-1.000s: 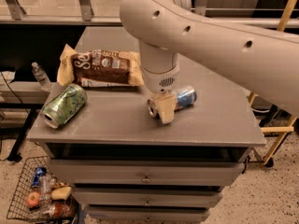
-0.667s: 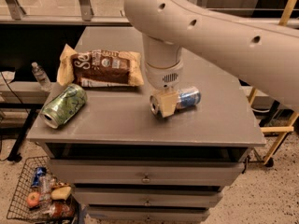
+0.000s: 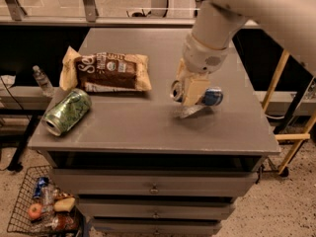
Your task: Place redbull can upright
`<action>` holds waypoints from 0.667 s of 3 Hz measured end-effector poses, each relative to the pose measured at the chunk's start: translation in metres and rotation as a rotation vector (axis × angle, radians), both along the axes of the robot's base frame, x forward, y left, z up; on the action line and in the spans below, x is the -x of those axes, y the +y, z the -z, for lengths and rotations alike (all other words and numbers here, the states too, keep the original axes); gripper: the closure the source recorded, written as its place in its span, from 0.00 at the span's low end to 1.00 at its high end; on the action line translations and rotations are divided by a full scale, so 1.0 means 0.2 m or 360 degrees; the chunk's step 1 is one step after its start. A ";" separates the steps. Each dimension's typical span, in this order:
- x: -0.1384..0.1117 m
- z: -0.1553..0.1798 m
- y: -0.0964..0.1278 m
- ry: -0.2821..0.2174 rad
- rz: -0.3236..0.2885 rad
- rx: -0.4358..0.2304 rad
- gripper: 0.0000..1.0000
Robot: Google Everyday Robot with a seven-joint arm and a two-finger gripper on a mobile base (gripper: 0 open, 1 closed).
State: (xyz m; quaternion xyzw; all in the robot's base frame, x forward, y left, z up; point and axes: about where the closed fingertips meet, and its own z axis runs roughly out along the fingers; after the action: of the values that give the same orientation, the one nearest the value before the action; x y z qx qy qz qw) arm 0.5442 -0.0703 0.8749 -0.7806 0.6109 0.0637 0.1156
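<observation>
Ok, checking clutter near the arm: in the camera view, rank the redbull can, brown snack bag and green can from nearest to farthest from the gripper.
The gripper is over the right half of the table.
1. redbull can: held in it, sideways.
2. brown snack bag: left, farther back.
3. green can: far left, near the front edge.

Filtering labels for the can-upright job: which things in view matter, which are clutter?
Job: redbull can, lying sideways in the gripper, over the cabinet top.
Clutter: green can on its side, brown snack bag, plastic bottle, floor basket.
</observation>
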 end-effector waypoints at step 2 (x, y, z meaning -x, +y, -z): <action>-0.06 -0.10 -0.08 0.0131 0.0097 -0.0742 1.00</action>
State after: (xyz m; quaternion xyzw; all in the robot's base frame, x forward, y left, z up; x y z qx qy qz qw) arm 0.5555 -0.0854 0.8945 -0.7108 0.6072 0.2312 0.2695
